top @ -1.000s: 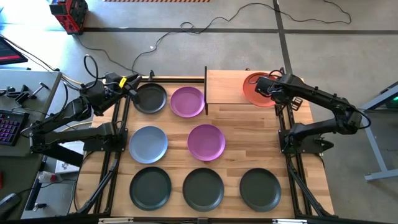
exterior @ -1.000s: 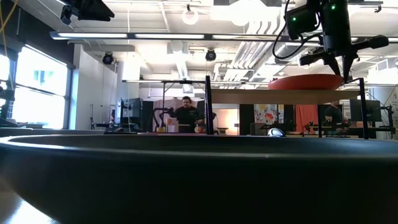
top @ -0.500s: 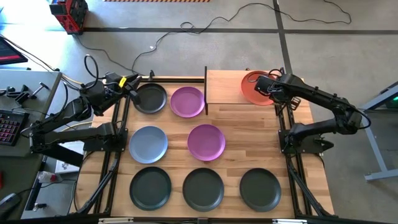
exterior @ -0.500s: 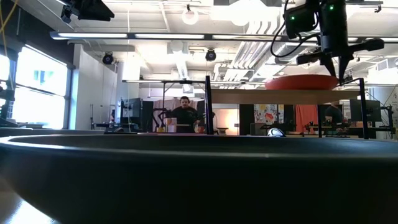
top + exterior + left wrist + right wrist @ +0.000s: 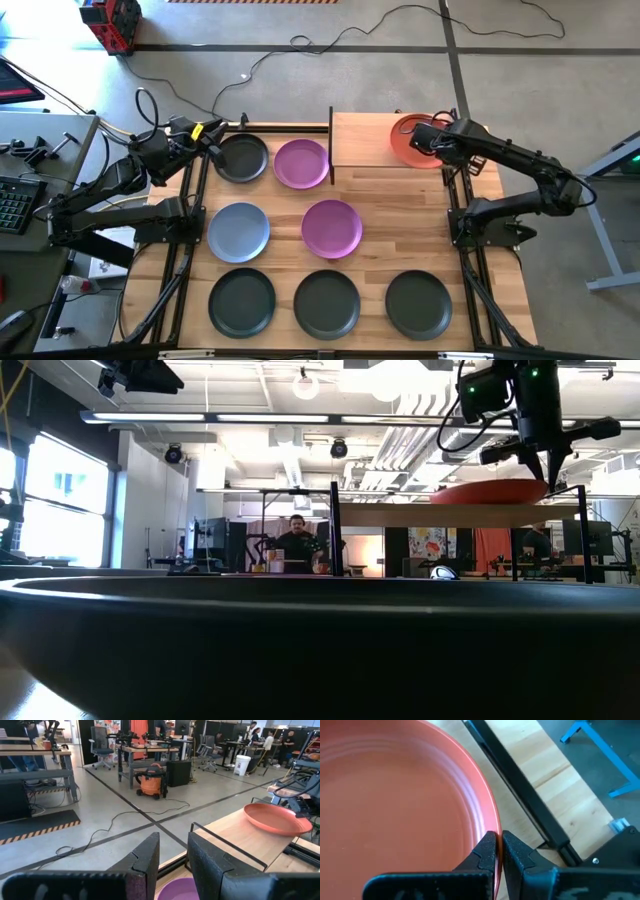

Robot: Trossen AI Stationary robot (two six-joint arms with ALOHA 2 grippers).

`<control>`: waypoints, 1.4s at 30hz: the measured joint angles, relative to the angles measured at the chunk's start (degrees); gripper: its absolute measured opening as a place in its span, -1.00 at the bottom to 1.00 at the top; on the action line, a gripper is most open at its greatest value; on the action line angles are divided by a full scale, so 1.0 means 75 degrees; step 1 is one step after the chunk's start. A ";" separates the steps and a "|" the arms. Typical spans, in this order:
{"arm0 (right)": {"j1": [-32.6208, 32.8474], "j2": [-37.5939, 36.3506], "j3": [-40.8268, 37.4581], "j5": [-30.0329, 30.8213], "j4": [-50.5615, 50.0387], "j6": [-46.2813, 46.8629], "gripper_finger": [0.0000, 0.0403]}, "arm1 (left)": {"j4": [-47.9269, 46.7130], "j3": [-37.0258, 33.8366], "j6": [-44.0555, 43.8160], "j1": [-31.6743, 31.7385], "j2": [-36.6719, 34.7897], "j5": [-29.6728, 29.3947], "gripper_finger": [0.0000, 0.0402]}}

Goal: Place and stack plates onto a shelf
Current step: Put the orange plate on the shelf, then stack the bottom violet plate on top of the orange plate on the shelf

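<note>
The orange-red plate is over the right end of the light-wood shelf, and my right gripper is shut on its right rim. In the low view the plate sits tilted above the shelf board, higher on the gripper's side. My left gripper hovers open at the left rim of a dark plate at the table's far left. On the tabletop also lie two purple plates, a pale blue-grey plate and three dark plates along the near edge. My right gripper pinches the orange-red plate's rim on its right side, one finger inside the rim and one outside. The fingers come from above, pointing down. The plate is tilted, its held side raised; whether its far side touches the shelf I cannot tell.
A thin black rod stands at the shelf's left end, next to the far purple plate. Black frame rails run along both table sides. A dark plate's rim fills the low view's foreground. People and desks show in the room behind.
My right gripper, with the orange-red plate in it, has shifted slightly toward the table's left and come back; it stays shut on the rim.
</note>
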 joint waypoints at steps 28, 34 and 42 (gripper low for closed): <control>-0.0052 0.0000 0.0000 0.0252 0.0201 0.0003 -1.00 | -0.0003 0.0000 -0.0004 0.0000 0.0003 0.0000 -0.55; -0.0052 0.0000 0.0000 0.0255 0.0204 0.0003 -0.96 | -0.0001 0.0000 -0.0005 0.0000 0.0003 0.0000 -0.55; -0.0052 0.0000 0.0000 0.0383 0.0221 -0.0148 -0.55 | -0.0003 0.0000 -0.0004 -0.0002 0.0002 0.0000 -0.55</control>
